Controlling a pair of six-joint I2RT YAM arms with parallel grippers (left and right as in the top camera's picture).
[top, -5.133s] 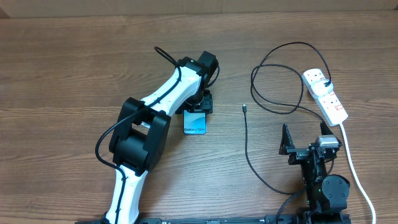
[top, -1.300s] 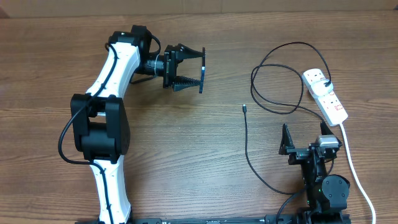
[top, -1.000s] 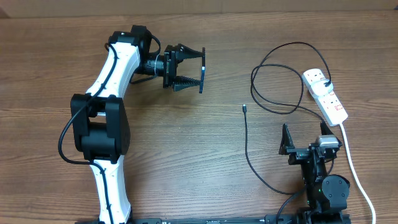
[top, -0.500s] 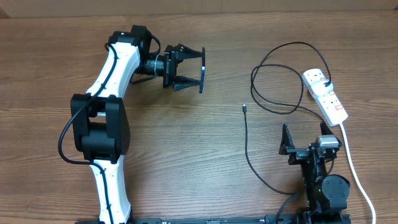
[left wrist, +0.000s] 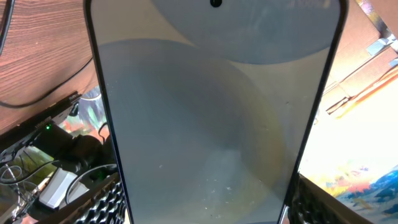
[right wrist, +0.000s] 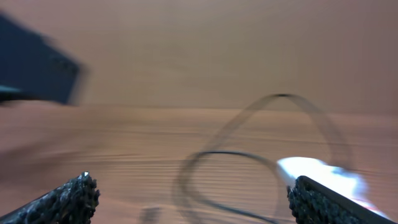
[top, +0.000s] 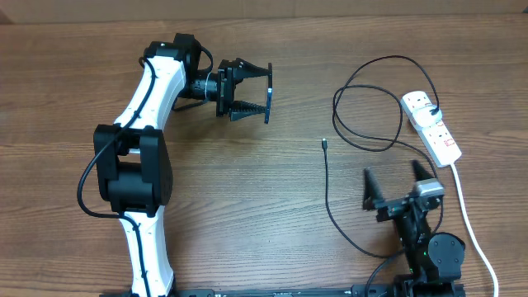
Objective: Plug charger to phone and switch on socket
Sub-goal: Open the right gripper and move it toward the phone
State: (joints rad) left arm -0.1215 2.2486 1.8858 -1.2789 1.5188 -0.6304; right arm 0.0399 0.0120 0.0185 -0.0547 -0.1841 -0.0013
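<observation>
My left gripper (top: 257, 89) is shut on the phone (top: 268, 92) and holds it edge-on above the far middle of the table. In the left wrist view the phone's pale grey-blue screen (left wrist: 211, 124) fills the space between the fingers. The charger's black cable (top: 327, 186) lies on the table; its connector tip (top: 324, 143) points away from me and its plug (top: 435, 112) sits in the socket (top: 432, 125), a white power strip at the right. My right gripper (top: 394, 186) is open and empty near the front right. The right wrist view is blurred and shows a cable loop (right wrist: 249, 165) and the socket (right wrist: 317, 171).
The socket's thick white cord (top: 470, 227) runs down the right side past my right arm. The black cable makes a big loop (top: 371, 103) left of the socket. The wooden table (top: 247, 206) spans the view.
Five seconds ago my left gripper was at the phone on the table; it now holds it lifted, unmoved in the last second. My right gripper has just turned slightly left.
</observation>
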